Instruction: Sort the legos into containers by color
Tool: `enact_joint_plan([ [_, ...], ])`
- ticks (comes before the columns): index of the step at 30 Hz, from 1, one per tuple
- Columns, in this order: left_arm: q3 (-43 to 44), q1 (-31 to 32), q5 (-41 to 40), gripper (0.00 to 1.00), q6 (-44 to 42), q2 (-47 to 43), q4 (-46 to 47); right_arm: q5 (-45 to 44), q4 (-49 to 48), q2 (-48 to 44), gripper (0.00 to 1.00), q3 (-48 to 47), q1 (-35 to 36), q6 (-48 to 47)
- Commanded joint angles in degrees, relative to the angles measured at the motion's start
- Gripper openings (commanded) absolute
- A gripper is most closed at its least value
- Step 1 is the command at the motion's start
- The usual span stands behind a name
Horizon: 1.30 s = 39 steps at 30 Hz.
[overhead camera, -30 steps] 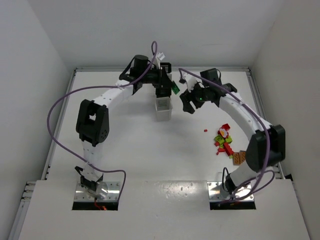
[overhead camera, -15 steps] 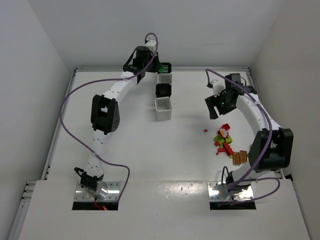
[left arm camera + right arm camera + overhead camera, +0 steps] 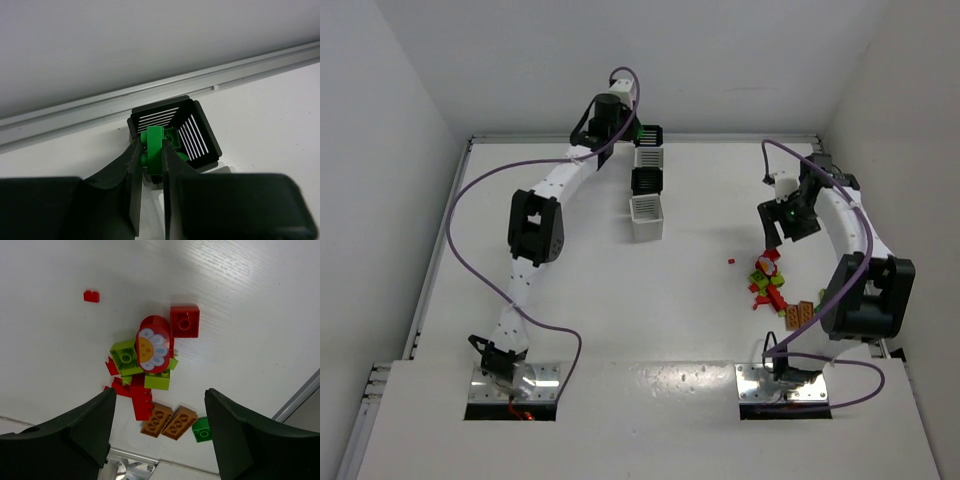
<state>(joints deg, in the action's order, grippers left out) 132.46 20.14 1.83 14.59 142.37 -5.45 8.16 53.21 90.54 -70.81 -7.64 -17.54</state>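
Observation:
My left gripper is shut on a green lego and holds it over the near rim of the far black container, which has other green legos inside. The four containers stand in a row: black, white, black, white. My right gripper is open and empty, above the lego pile. In the right wrist view the right gripper hangs over a red flower piece, lime bricks, red bricks, two orange plates and a green brick.
A tiny red brick lies alone left of the pile; it also shows in the right wrist view. A metal rail and the white back wall run just behind the far black container. The table's right edge rail is close to the pile.
My left gripper has carried the green lego from beside the middle of the row back to the far black container. My right gripper has swung right and nearer, to above the pile.

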Motion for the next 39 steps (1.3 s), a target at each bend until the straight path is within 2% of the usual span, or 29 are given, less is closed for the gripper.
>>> enact_joint_plan([
  [1,3.0,-0.5,0.1,0.21,0.1,1.7,3.9,1.8,3.8,0.3,0.71,-0.8,-1.0,-3.8],
  [2,3.0,-0.5,0.7,0.25,0.1,1.7,3.9,1.8,4.4,0.3,0.71,-0.8,-1.5,-4.7],
  [4,3.0,-0.5,1.4,0.4,0.1,1.7,3.9,3.3,5.8,0.3,0.71,-1.6,-2.0,-7.6],
  [5,3.0,-0.5,1.4,0.54,0.6,1.7,3.9,4.7,7.9,0.3,0.71,-2.3,-3.4,-8.7],
  [9,3.0,-0.5,2.0,0.73,0.6,1.7,5.1,5.9,11.7,0.3,0.66,-2.3,-5.9,-12.9],
  [13,0.3,-0.5,2.0,0.77,-0.1,-2.3,7.6,6.4,17.0,-0.4,0.64,-2.8,-7.5,-21.8],
  [16,-0.3,0.1,2.0,0.79,-2.8,-6.2,8.2,3.5,21.0,-3.2,0.61,-1.8,-8.1,-30.0],
  [20,-3.9,0.1,2.0,0.81,-4.7,-11.9,4.9,-0.2,24.2,-7.7,0.6,2.1,-6.9,-38.1],
  [24,-8.0,0.1,4.1,0.82,-4.1,-16.9,-1.7,-4.1,23.1,-11.1,0.59,6.6,-6.9,-39.2],
  [29,-16.2,-1.3,14.5,0.84,-4.7,-22.7,-4.6,-8.7,20.5,-15.7,0.59,14.3,-7.4,-42.5],
  [33,-14.3,-1.3,15.1,0.84,-6.1,-22.7,-8.2,-11.2,18.0,-14.6,0.59,16.5,-7.9,-38.2],
  [39,-12.1,-1.3,14.1,0.84,-6.6,-23.3,-9.8,-14.6,16.6,-14.4,0.53,19.4,-9.0,-32.2],
])
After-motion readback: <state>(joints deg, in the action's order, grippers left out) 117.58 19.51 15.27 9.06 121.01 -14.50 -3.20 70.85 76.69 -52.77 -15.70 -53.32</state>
